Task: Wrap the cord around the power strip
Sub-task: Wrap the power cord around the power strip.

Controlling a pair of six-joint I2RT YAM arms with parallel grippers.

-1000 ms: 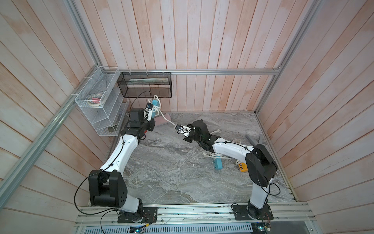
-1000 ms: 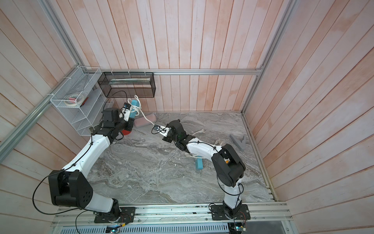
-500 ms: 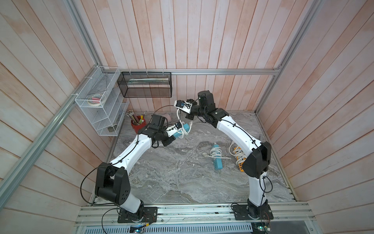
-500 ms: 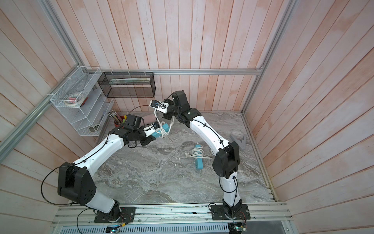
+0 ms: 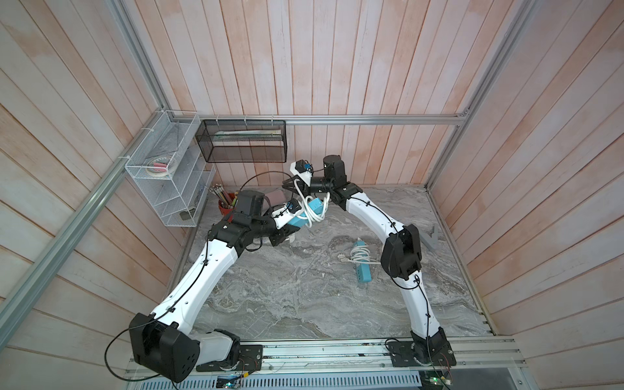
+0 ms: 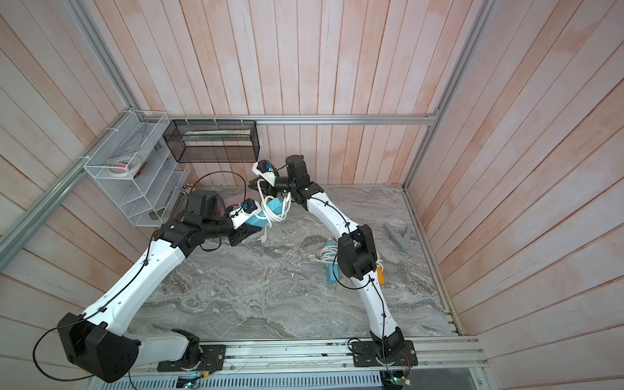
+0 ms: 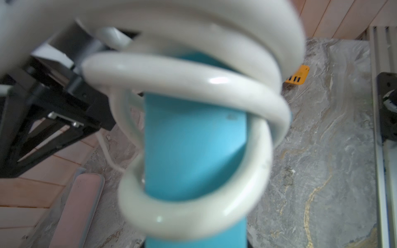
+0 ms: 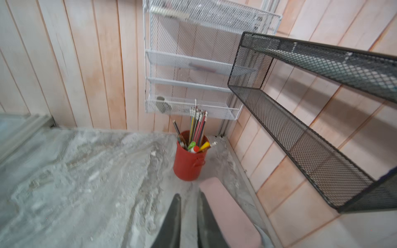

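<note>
Clamping the cord-looped power strip (image 5: 297,221), left gripper (image 5: 288,232) holds it aloft — right gripper (image 8: 189,198) slightly parted.

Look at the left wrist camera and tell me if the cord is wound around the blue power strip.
Yes, loops of white cord circle the blue power strip there.

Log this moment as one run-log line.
left gripper: shut on power strip, off the table | cord: coiled around power strip | right gripper: open, nothing between fingers
</note>
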